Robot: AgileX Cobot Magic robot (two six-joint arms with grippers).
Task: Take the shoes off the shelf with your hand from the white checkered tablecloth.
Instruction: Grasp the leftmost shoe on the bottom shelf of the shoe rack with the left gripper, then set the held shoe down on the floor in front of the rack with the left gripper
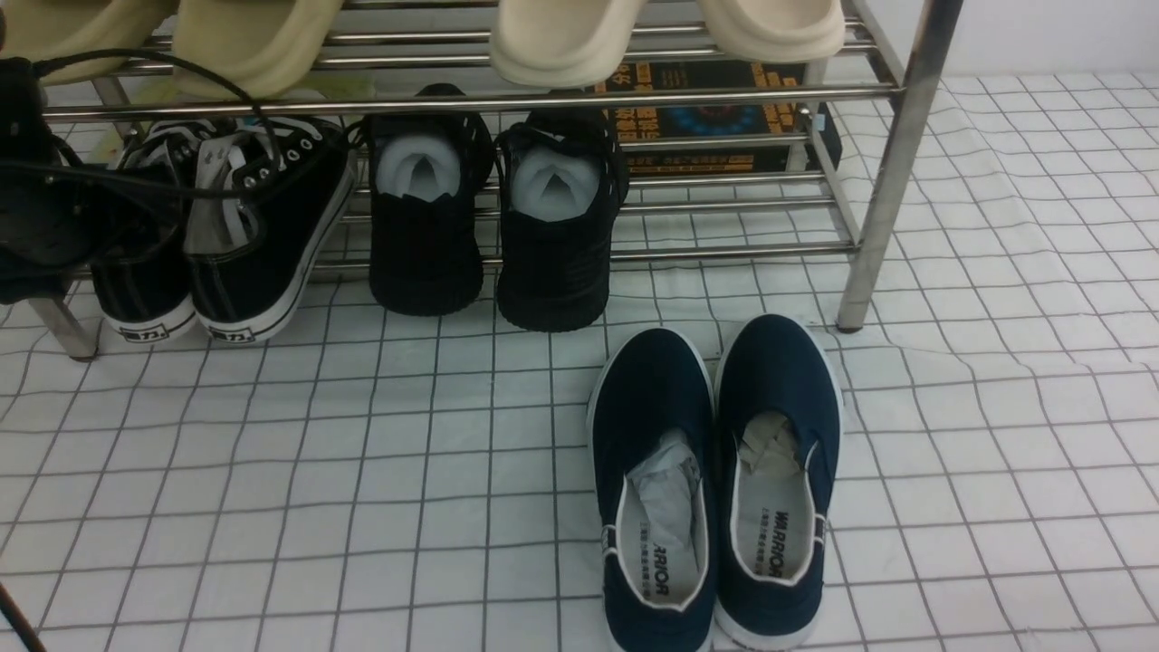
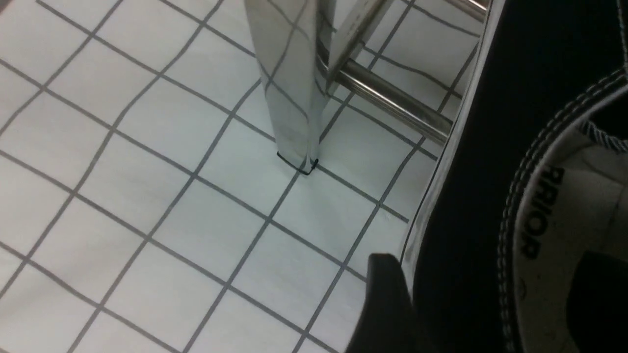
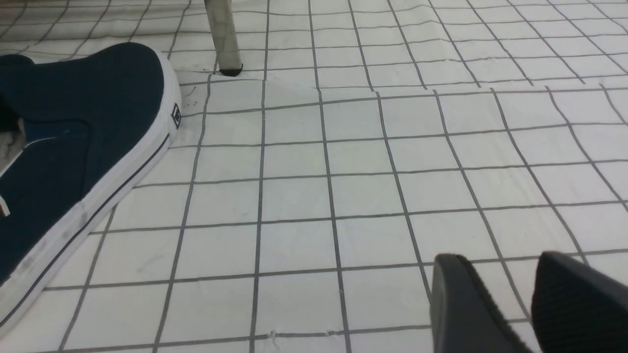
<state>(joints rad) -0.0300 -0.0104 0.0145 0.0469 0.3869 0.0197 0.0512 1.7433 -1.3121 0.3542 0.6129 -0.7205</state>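
Observation:
The black canvas sneakers (image 1: 226, 226) with white laces and white soles sit at the left end of the steel shelf's (image 1: 634, 95) lower tier, heels toward me, over the white checkered tablecloth (image 1: 272, 471). My left gripper (image 2: 490, 304) is at the leftmost sneaker (image 2: 471, 196), with its jaws apart around that shoe's side wall. One finger (image 2: 387, 304) is outside by the white sole and the other is inside on the insole. In the front view it is a black mass with looping cables (image 1: 41, 217). My right gripper (image 3: 503, 267) is open and empty low over the cloth.
An all-black knit pair (image 1: 489, 226) stands next to the sneakers on the lower tier. Navy slip-ons (image 1: 715, 480) lie on the cloth in front of the shelf's right leg (image 1: 892, 172). Beige slippers (image 1: 561, 36) sit on the top tier, with a dark box (image 1: 715, 118) behind.

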